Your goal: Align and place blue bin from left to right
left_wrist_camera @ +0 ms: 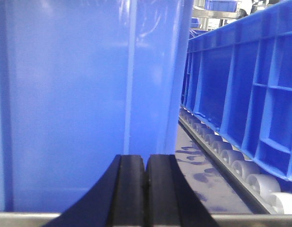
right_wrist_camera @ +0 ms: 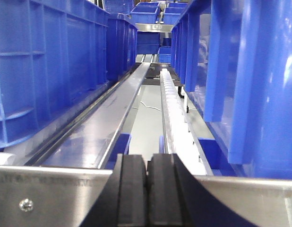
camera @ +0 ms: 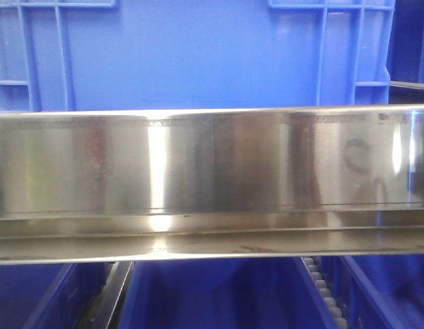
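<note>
The blue bin (camera: 198, 55) fills the top of the front view, standing behind a steel rail, with vertical ribs near both corners. In the left wrist view its smooth side (left_wrist_camera: 80, 94) stands close ahead and to the left. My left gripper (left_wrist_camera: 146, 158) is shut with nothing between its black fingers, just short of that wall near its corner. My right gripper (right_wrist_camera: 146, 158) is also shut and empty, over a steel crossbar, and points down the gap between a blue bin on the right (right_wrist_camera: 259, 71) and another on the left (right_wrist_camera: 51, 66).
A shiny steel rail (camera: 212, 171) crosses the front view, with more blue bins (camera: 212, 295) below it. A roller track (left_wrist_camera: 231, 161) runs beside a ribbed blue bin (left_wrist_camera: 250, 85). In the right wrist view, a steel ledge (right_wrist_camera: 103, 118) and white roller track (right_wrist_camera: 174, 109) run away between rows of bins.
</note>
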